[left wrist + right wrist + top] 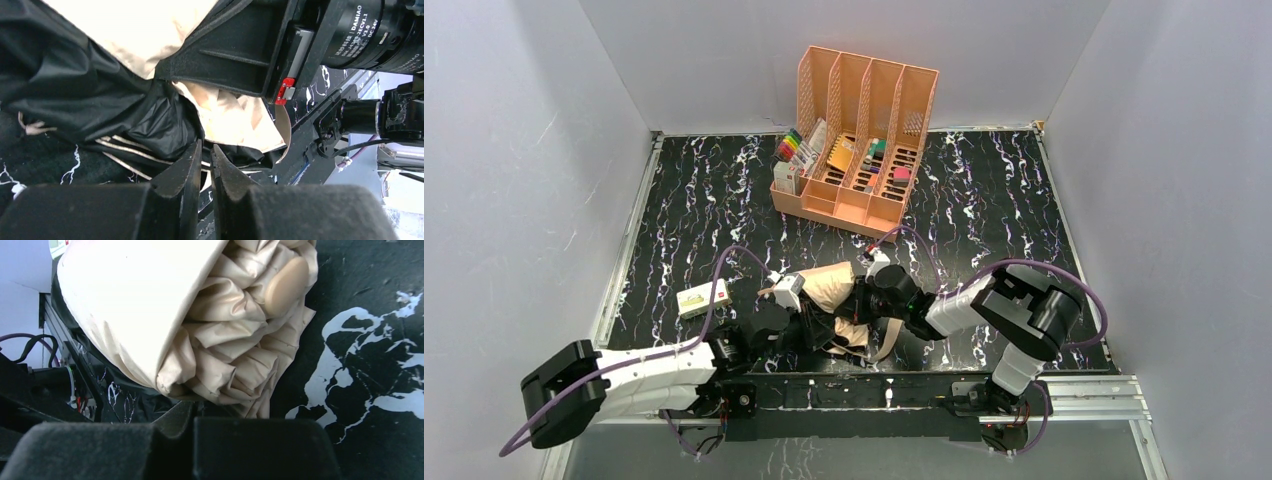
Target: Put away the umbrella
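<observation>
Two robot arms converge on the umbrella [829, 290], which lies partly collapsed near the front edge of the black marbled table [984, 230], just ahead of the rail that carries both bases. It is a crumpled bundle, tan on top with black fabric spilling beneath. The left gripper [804, 322] reaches in from the left at table level. Seen from its own wrist, its fingers [192, 165] stand almost together with only a thin slit between them. Their tips sit against the black folds and pale ribs at the bundle's lower edge, and the pictures do not show whether anything is pinched there. The right gripper [864, 298] comes in from the right and bears on the same bundle. Its dark body lies across the canopy in the left wrist view. Its jaws are closed, and whether fabric is caught between them cannot be told, as the fingertips are lost in shadow beneath the tan folds. The right wrist view shows the canopy gathered into tight pleats around a rounded cream knob [286, 285]. A small cream box [702, 299] lies just left of the left arm's wrist. A peach file organizer [856, 150], stocked with markers and small items, stands well apart at the back of the table.
</observation>
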You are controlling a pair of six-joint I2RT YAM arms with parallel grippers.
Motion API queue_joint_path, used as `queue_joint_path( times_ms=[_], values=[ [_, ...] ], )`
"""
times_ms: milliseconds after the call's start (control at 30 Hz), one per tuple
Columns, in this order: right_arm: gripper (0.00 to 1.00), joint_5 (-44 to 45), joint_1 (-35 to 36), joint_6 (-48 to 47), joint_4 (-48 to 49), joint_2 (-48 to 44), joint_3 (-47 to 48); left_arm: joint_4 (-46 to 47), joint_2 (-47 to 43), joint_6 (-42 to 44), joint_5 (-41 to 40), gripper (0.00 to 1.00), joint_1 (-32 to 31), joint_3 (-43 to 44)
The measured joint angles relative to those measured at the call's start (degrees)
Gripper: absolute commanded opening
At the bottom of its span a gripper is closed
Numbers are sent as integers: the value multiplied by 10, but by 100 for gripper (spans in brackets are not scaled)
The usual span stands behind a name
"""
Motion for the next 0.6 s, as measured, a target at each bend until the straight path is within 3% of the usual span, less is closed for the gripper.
queue_joint_path(
  times_ms=[100,333,467,600],
  values=[
    [0,1,-4,0,-2,0,1,-58,-24,14,-1,36,0,17],
    [0,1,-4,5,-7,-1,1,-282,-59,83,-61,56,20,213],
    [0,-2,-5,7,-17,-7,-2,-330,-31,156,-13,71,146,309],
    [0,-11,-8,6,-29,-18,-7,-350,49,243,83,97,291,350]
  ],
)
